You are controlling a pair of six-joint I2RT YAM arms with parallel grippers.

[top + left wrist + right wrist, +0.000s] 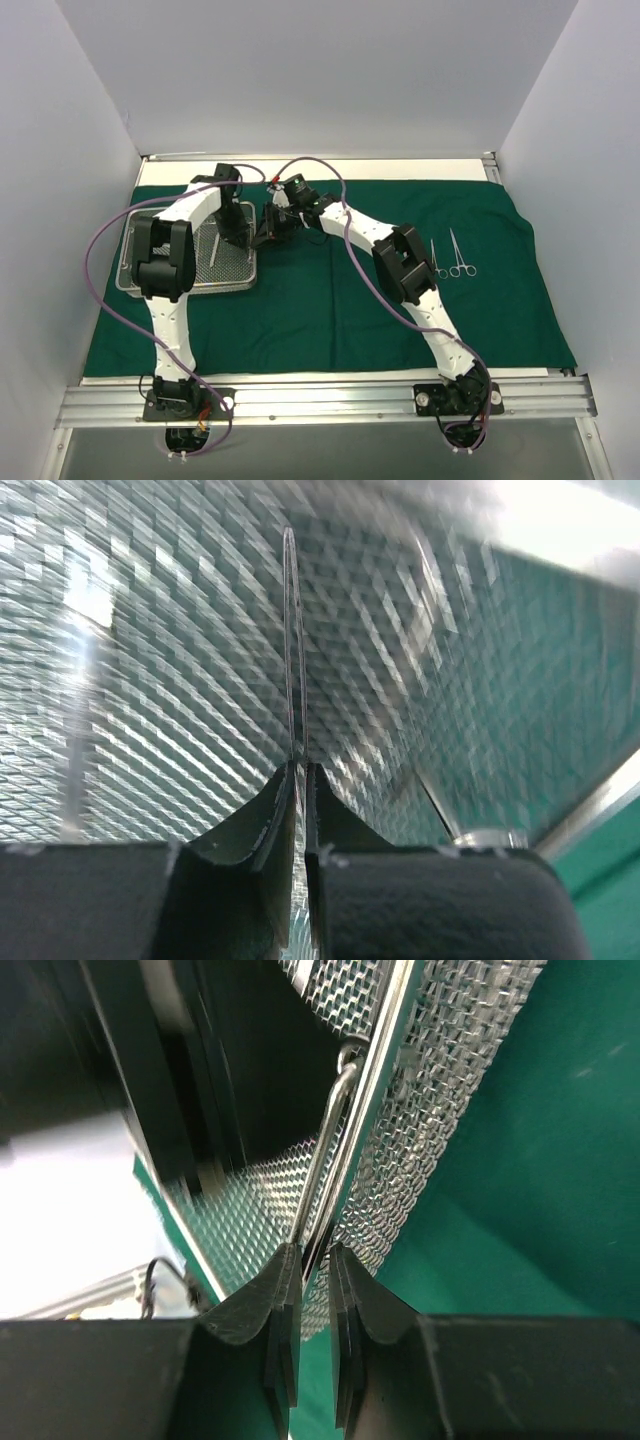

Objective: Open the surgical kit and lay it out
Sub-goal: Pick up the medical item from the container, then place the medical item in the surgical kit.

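Inside wire-mesh tray, left pincer pinches slim steel instrument, long axis straight ahead; right pincer clamps tray's wire handle.

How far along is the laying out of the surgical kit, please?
Done: cloth spread, two clamps laid out. In hand: left claw pinches a slim instrument in the tray; right claw grips its handle. Left: putting the clamps into the tray.

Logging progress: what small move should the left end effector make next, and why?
Probably lift: the left end effector is shut on a slim steel instrument in the mesh tray, while the right end effector pinches the tray handle.
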